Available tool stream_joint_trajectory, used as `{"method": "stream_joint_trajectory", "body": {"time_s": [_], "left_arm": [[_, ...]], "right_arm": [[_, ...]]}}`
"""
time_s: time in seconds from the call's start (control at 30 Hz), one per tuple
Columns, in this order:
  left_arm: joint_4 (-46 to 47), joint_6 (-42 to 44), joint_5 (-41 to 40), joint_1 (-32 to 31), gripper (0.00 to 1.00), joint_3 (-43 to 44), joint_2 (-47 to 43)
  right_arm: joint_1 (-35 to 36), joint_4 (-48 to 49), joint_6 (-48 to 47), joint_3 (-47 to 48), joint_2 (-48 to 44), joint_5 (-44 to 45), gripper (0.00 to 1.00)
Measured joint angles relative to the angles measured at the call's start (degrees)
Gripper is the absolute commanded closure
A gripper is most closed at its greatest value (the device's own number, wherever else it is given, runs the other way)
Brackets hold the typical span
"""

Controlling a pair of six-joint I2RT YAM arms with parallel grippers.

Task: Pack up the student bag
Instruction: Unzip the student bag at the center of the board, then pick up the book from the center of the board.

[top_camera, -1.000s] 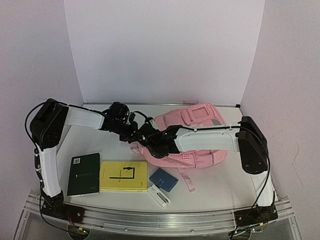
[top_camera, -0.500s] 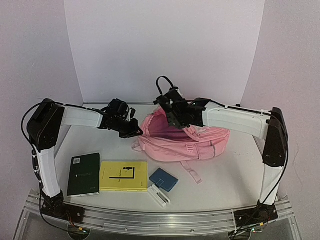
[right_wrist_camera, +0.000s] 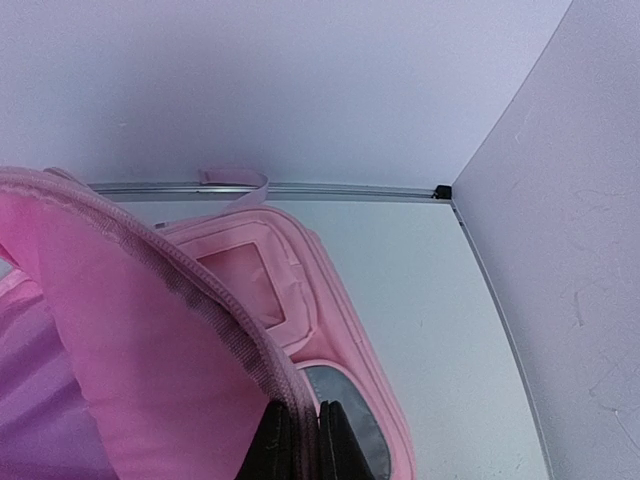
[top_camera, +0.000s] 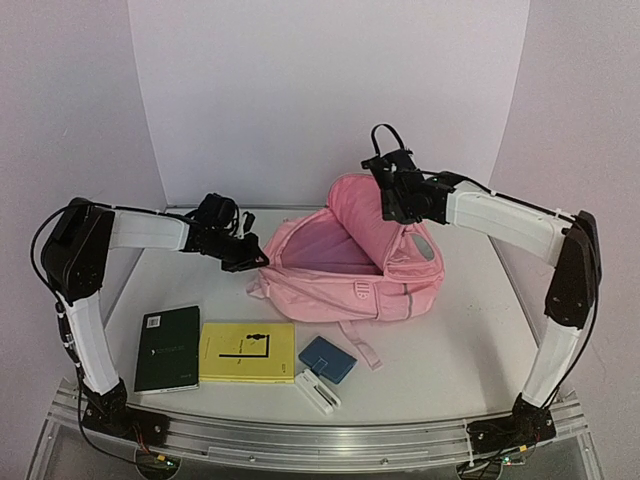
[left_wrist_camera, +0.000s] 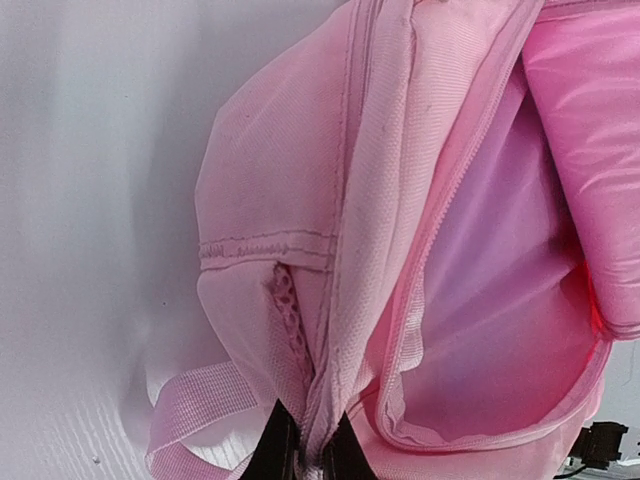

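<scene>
Bag: the big soft pink cloth backpack (top_camera: 345, 275) lies at the back of the white table (top_camera: 460, 350), mouth wide.
Left claw (top_camera: 248, 262): squeezed shut on the bag's left zip edge, pulling it out sideways.
Right claw (top_camera: 392, 200): squeezed shut on the top flap, holding it up so things fit in.
Waiting: dark green notebook (top_camera: 167, 348), yellow book (top_camera: 247, 352), small blue pouch (top_camera: 327, 360), near the front.

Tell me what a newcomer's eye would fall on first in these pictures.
The student bag, big and pink, sits in the centre with its main compartment gaping open. The left gripper pinches the opening's left edge, while the right gripper holds the flap up high at the back. In front of the bag, to the left, lie a dark green book, a yellow book and a small blue item, none packed yet.
</scene>
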Motion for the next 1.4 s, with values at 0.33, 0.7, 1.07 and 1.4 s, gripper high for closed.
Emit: {"method": "stream_joint_trajectory", "body": {"time_s": [0.33, 0.7, 1.07, 1.4], "left_arm": [[-5.3, 4.0, 1.9, 1.6, 1.00, 6.3, 3.3], [-9.8, 5.7, 4.9, 3.3, 0.47, 20.8, 13.9], [-13.0, 1.6, -7.6, 5.2, 0.00, 0.7, -9.6], [-17.1, -7.6, -11.0, 19.0, 0.00, -22.4, -33.1]], "right_arm": [[-3.4, 3.9, 2.3, -6.9, -5.2, -11.1, 1.00], [-5.0, 10.5, 3.0, -16.3, -14.3, -30.7, 0.48], [1.0, 10.6, 7.0, -22.1, -23.4, -46.0, 0.08], [16.1, 19.2, 15.2, -21.7, -17.4, -49.3, 0.07]]}}
